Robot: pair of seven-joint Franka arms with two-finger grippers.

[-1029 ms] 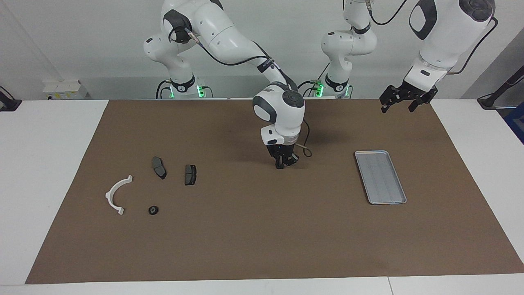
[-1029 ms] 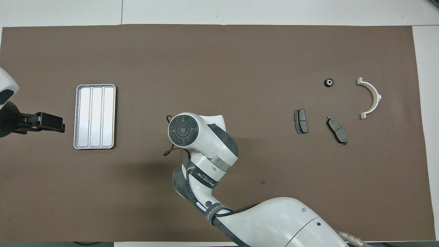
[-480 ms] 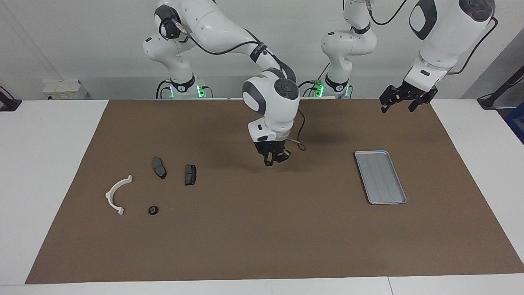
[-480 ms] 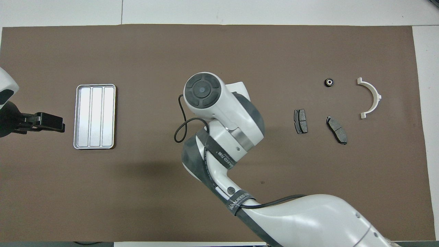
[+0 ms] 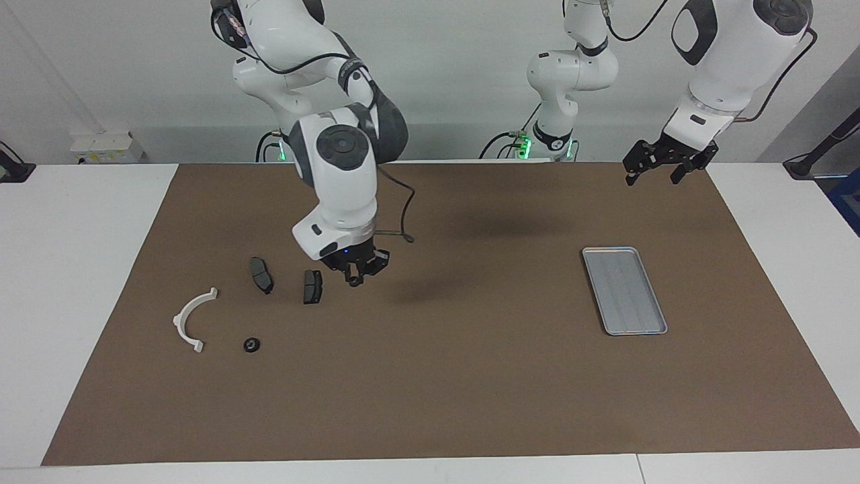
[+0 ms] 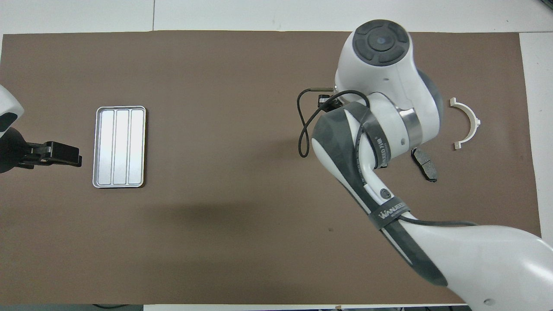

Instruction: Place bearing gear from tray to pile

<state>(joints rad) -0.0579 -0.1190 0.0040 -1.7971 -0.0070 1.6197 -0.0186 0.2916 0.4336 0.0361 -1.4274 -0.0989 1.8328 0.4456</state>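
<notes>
the tray [image 5: 625, 290] lies bare, the bearing gear [image 5: 252, 344] rests by the pile's white bracket [image 5: 193, 318], and the right end effector [image 5: 356, 272], partly open, hangs over the bench beside a brake pad [image 5: 312, 286], so little seems left.

White lettering is printed on two dark straps wrapped around the right arm [image 6: 380, 142], and it can be made out only in the overhead view. On the lower strap [image 6: 389, 212], nearer the arm's base, the word "WANLEED" can be read along the band. On the upper strap [image 6: 382, 149], just below the wrist, only a partial run of characters is seen, roughly "LEED 10", with the beginning hidden by the curve of the band. In the facing view no lettering can be read on either arm. Nothing legible is shown on the tray [image 5: 625, 290], the small parts or the desk [image 5: 430, 376].
</notes>
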